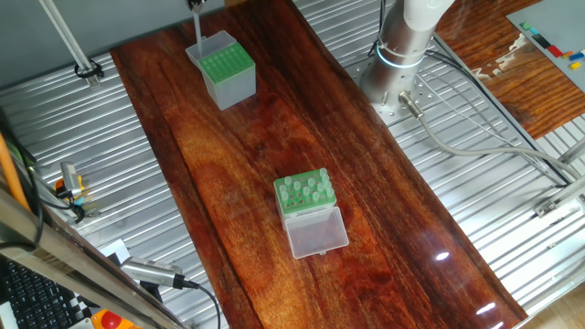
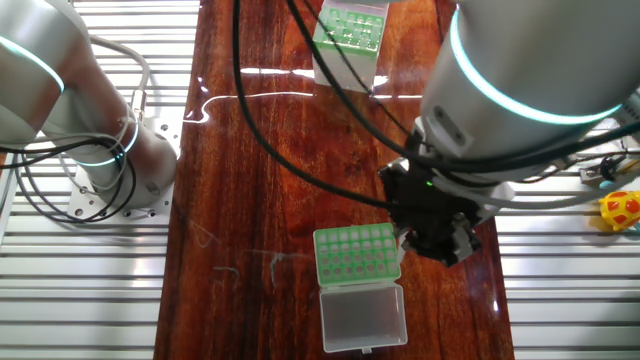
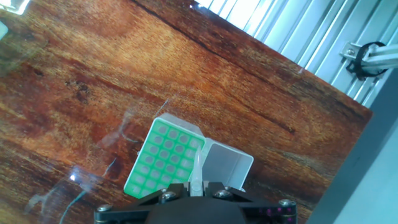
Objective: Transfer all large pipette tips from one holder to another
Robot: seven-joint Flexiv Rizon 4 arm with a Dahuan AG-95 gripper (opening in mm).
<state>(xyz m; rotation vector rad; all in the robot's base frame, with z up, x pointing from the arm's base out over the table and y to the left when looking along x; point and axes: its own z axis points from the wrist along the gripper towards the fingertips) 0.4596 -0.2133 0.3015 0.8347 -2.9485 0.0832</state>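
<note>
claw (image 3: pixel 196 185) gripping translucent tapered tip (image 3: pixel 197 169)

2 tip racks (image 1: pixel 305 194) (image 1: pixel 224 66), approx 10 tips (image 1: pixel 303 191) in one.

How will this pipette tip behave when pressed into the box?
Probably light: the pipette tip is thin translucent plastic. Pinched in the gripper by one end, it may swivel or slip. The box looks empty, so it might shift if nudged.
</note>
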